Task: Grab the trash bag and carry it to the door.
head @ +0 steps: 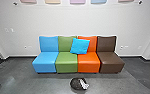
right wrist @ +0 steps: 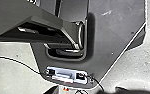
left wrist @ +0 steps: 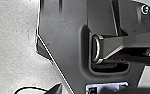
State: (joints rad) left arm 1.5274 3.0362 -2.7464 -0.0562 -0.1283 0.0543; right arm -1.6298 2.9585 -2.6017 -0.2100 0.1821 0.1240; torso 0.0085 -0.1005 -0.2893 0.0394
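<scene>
1. Head view: a pale wall (head: 58,20) spans the upper part of the frame, with pastel panels (head: 77,1) cut off along the top edge.
2. Grey floor (head: 48,82) fills the bottom of the frame.
3. Centred against the wall is an armless sofa (head: 66,65) of four seats. From left to right they are blue, green, orange and brown.
4. Both wrist views look down on the robot's own dark base plate (left wrist: 66,50), with pale floor beyond it.
5. A bright blue square cushion (head: 80,46) leans, tilted, against the sofa's backrests where green meets orange.
6. The black trash bag (head: 75,84) sits on the floor at the bottom centre of the head view, in front of the sofa and apart from it. Something white lies along its right side, too blurred to name.
7. Left gripper (left wrist: 82,90): whether its jaws are wide or narrow, I cannot tell.
8. Right gripper (right wrist: 88,90): the state of its jaws is likewise unclear.
</scene>
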